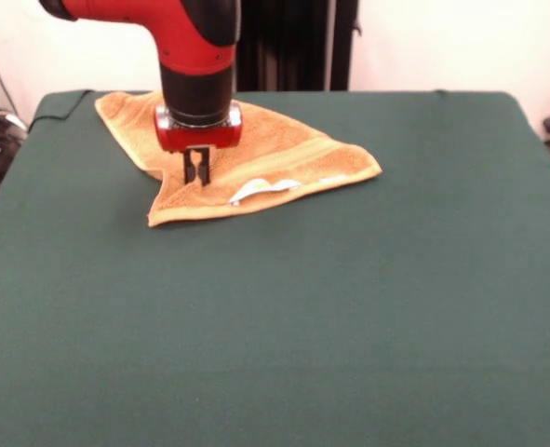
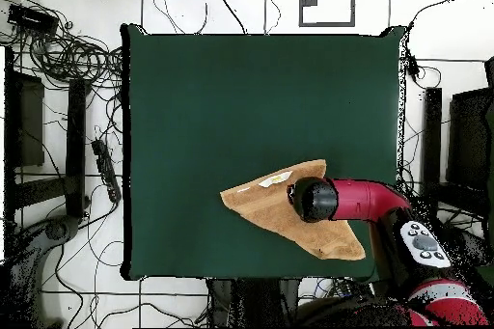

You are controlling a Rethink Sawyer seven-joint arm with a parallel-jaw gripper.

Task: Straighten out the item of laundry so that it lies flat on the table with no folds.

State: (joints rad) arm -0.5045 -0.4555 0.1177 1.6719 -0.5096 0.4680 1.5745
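Note:
The orange-tan towel lies folded into a rough triangle on the far left part of the green table. Its white label shows on the near edge. My gripper points straight down, and its two black fingers stand close together with their tips pressed into the towel near its near-left corner. In the overhead view the towel lies near the table's bottom right. There the wrist covers the fingers, and the label shows on the upper edge.
Cables and dark equipment lie on the floor round the table. The robot's base stands at the overhead view's lower right. The towel's far corner reaches close to the table's far edge.

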